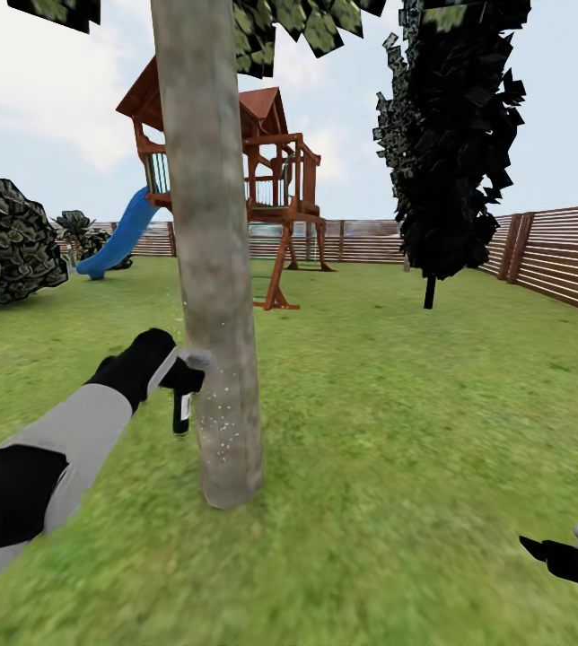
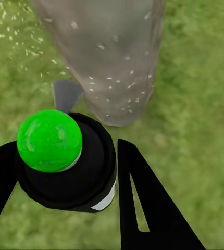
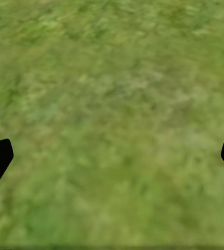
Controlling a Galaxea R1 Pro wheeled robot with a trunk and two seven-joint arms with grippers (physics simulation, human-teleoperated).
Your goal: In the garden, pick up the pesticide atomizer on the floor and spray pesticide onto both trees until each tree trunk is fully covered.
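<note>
A mottled grey-brown tree trunk (image 1: 210,269) rises from the lawn just ahead, with blocky green leaves (image 1: 311,27) above it. My left gripper (image 1: 178,372) is shut on the pesticide atomizer (image 1: 182,408), a black bottle held right beside the trunk's left side, its grey nozzle touching or nearly touching the bark. White spray specks dot the lower trunk (image 2: 112,57). In the left wrist view the atomizer (image 2: 65,161) shows a bright green cap between the black fingers (image 2: 148,208). My right gripper (image 1: 565,549) hangs low at the right, open over bare grass (image 3: 112,156).
A wooden play tower (image 1: 271,179) with a blue slide (image 1: 123,235) stands behind the trunk. A dark narrow cypress-like tree (image 1: 451,135) is at the right, a round bush (image 1: 6,235) at the left. A slatted brown fence (image 1: 549,251) borders the lawn.
</note>
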